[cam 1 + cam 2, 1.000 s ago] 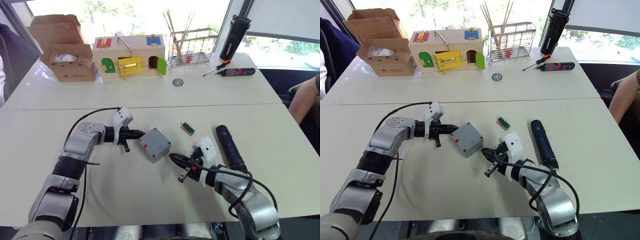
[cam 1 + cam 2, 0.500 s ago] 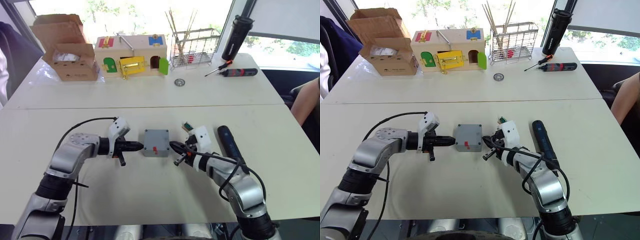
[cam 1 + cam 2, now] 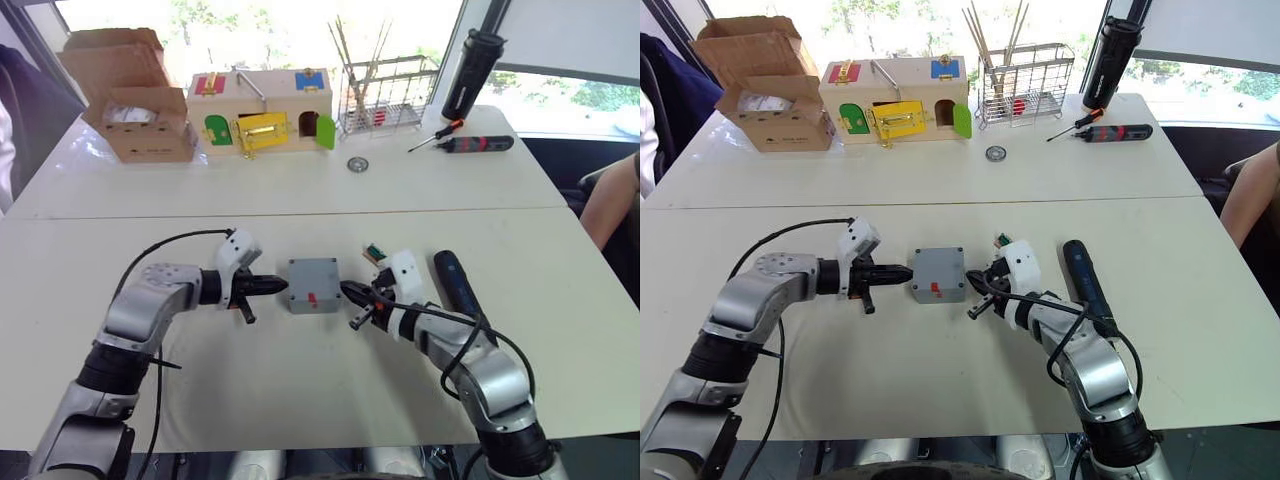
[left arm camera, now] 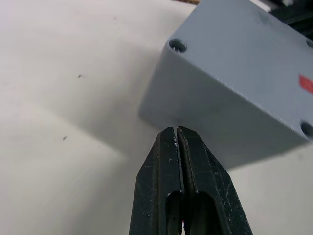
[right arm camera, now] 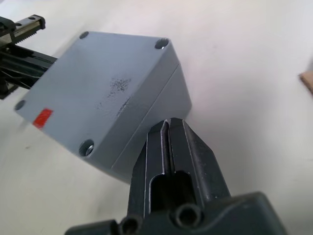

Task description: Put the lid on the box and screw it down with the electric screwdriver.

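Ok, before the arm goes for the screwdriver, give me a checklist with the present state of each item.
1. Lid seated on the box: ok, a seam runs along the side and the corners line up.
2. Box square on the table: ok, it lies flat between the two grippers.
3. Left gripper empty: ok, fingers shut, tip at the box's side.
4. Right gripper empty: ok, fingers shut, tip against the opposite side.
5. Screwdriver free to take: ok, it lies on the table by the right arm, ungripped.
6. Screws in the corner holes: cannot tell.
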### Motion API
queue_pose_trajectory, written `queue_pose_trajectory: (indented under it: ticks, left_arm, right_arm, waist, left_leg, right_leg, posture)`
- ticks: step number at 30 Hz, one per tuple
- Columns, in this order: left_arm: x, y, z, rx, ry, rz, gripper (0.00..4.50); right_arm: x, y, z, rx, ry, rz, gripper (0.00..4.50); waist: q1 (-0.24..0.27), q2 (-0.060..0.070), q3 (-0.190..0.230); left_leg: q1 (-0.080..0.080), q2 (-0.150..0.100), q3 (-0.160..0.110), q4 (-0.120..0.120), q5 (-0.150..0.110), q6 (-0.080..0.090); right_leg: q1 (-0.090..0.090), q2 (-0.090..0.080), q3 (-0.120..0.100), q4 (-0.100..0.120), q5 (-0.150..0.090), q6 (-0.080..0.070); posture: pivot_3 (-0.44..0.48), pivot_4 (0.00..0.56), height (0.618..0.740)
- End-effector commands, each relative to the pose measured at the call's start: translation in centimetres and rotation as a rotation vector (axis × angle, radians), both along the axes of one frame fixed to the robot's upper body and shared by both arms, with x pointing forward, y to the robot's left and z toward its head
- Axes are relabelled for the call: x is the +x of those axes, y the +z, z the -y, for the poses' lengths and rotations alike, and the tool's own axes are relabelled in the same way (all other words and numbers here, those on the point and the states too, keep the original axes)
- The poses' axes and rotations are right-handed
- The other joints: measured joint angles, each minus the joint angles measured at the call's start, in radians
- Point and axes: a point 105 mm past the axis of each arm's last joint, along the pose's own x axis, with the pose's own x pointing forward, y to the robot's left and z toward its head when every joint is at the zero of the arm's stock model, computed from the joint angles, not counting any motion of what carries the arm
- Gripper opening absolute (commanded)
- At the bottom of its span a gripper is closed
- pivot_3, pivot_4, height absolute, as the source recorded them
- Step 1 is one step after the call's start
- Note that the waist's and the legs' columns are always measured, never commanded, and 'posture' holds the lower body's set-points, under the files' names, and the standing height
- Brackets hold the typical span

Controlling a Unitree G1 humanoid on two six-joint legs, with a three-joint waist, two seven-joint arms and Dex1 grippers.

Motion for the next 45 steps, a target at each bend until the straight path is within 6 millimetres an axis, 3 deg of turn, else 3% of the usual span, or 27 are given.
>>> queue_pose_trajectory:
  ticks: [1, 2, 4, 7, 8, 10, 15, 18, 24, 27, 29, 42, 43, 45]
  left_arm:
    - [1.0, 6.2, -1.4, -0.114, 0.026, 0.104, 0.03]
    - [0.8, 8.3, -0.8, -0.168, -0.011, 0.174, 0.03]
    - [-0.4, 10.1, 0.6, -0.185, -0.113, 0.194, 0.03]
    - [-3.0, 9.3, 2.6, -0.133, -0.304, 0.147, 0.03]
    - [-3.6, 8.8, 3.1, -0.114, -0.353, 0.138, 0.0]
    - [-4.3, 7.8, 4.1, -0.069, -0.426, 0.145, 0.0]
    - [-5.1, 6.8, 5.6, -0.031, -0.544, 0.163, 0.0]
    - [-5.2, 6.1, 5.9, 0.003, -0.582, 0.178, 0.0]
    - [-4.6, 5.7, 5.6, 0.026, -0.575, 0.185, 0.0]
    - [-4.3, 5.6, 5.4, 0.027, -0.561, 0.186, 0.0]
    - [-4.2, 5.7, 5.4, 0.026, -0.549, 0.186, 0.0]
    - [-3.9, 5.6, 5.4, 0.014, -0.488, 0.196, 0.0]
    - [-3.9, 5.6, 5.4, 0.013, -0.486, 0.195, 0.0]
    - [-3.9, 5.6, 5.4, 0.011, -0.482, 0.195, 0.0]
  right_arm:
    - [-1.2, 4.0, 1.0, 0.038, 0.016, 0.092, 0.0]
    - [-1.7, 4.7, 1.3, 0.044, 0.021, 0.098, 0.0]
    - [-2.6, 5.8, 1.7, 0.05, 0.02, 0.11, 0.0]
    - [-3.5, 6.4, 2.6, 0.061, -0.026, 0.111, 0.0]
    - [-3.6, 6.3, 3.3, 0.062, -0.068, 0.109, 0.24]
    - [-4.3, 5.7, 4.9, 0.02, -0.134, 0.108, 0.83]
    - [-6.1, 3.5, 7.0, -0.022, -0.21, 0.045, 3.36]
    - [-6.4, 2.4, 7.8, -0.027, -0.252, 0.014, 4.48]
    - [-5.4, 1.2, 7.8, 0.006, -0.279, 0.016, 4.48]
    - [-4.5, 0.6, 7.9, 0.014, -0.292, 0.025, 3.84]
    - [-4.2, 0.2, 8.2, 0.002, -0.301, 0.025, 3.1]
    - [-3.2, -0.4, 8.7, -0.037, -0.298, 0.033, 3.1]
    - [-3.2, -0.4, 8.6, -0.038, -0.296, 0.033, 2.59]
    - [-3.2, -0.5, 8.5, -0.04, -0.292, 0.032, 2.17]
  waist:
    - [0.002, 0.0, 0.0]
    - [0.002, 0.0, 0.0]
    - [0.002, 0.0, 0.0]
    - [-0.002, 0.0, 0.0]
    - [-0.003, 0.0, 0.0]
    - [-0.002, 0.0, 0.0]
    - [0.001, 0.001, 0.0]
    - [-0.002, 0.001, 0.0]
    - [-0.001, 0.001, 0.001]
    - [0.002, 0.001, 0.001]
    - [0.001, 0.001, 0.001]
    - [0.001, 0.001, 0.001]
    - [0.001, 0.001, 0.001]
    - [0.001, 0.001, 0.001]
  left_leg:
    - [-0.002, 0.0, -0.001, 0.001, 0.0, -0.001]
    - [-0.003, 0.0, -0.001, 0.001, 0.0, -0.001]
    - [-0.003, 0.0, -0.001, 0.001, 0.0, -0.001]
    - [-0.003, 0.0, 0.0, 0.001, 0.0, 0.0]
    - [-0.003, 0.0, 0.0, 0.0, 0.0, 0.0]
    - [-0.002, 0.0, 0.0, 0.0, 0.0, 0.0]
    - [-0.002, 0.0, 0.0, 0.001, -0.002, 0.004]
    - [-0.002, 0.0, 0.0, 0.001, -0.002, 0.004]
    - [-0.002, 0.001, 0.0, 0.001, -0.002, 0.004]
    - [-0.002, 0.0, 0.001, 0.001, -0.002, 0.004]
    - [-0.002, 0.0, 0.0, 0.001, -0.002, 0.004]
    - [-0.002, 0.0, 0.0, 0.001, -0.002, 0.003]
    - [-0.002, 0.0, 0.0, 0.001, -0.002, 0.004]
    - [-0.002, 0.0, 0.0, 0.001, -0.002, 0.004]
  right_leg:
    - [-0.002, 0.0, 0.0, 0.0, 0.0, 0.0]
    - [-0.003, 0.0, 0.0, 0.0, 0.0, 0.0]
    - [-0.002, 0.0, 0.0, 0.0, 0.0, 0.0]
    - [-0.001, 0.0, 0.0, 0.0, 0.0, 0.0]
    - [-0.001, 0.0, 0.0, 0.0, 0.0, 0.0]
    - [-0.001, 0.0, 0.0, -0.001, 0.0, 0.0]
    - [0.0, 0.001, 0.001, -0.002, 0.0, 0.0]
    - [0.0, 0.002, 0.001, -0.002, 0.0, 0.0]
    - [0.0, 0.002, 0.001, -0.002, 0.0, 0.0]
    - [0.0, 0.002, 0.001, -0.002, 0.0, 0.0]
    - [0.0, 0.002, 0.001, -0.002, 0.0, 0.0]
    - [0.0, 0.002, 0.001, -0.002, 0.0, 0.0]
    - [0.0, 0.002, 0.001, -0.002, 0.0, 0.0]
    - [0.0, 0.002, 0.001, -0.002, 0.0, 0.0]
  posture:
    - [0.0, 0.15, 0.74]
    - [0.0, 0.15, 0.74]
    - [0.0, 0.15, 0.74]
    - [0.0, 0.15, 0.74]
    - [0.0, 0.15, 0.74]
    - [0.0, 0.15, 0.74]
    - [0.0, 0.15, 0.74]
    - [0.0, 0.15, 0.74]
    - [0.0, 0.15, 0.74]
    - [0.0, 0.15, 0.74]
    - [0.0, 0.15, 0.74]
    - [0.0, 0.15, 0.74]
    - [0.0, 0.15, 0.74]
    - [0.0, 0.15, 0.74]
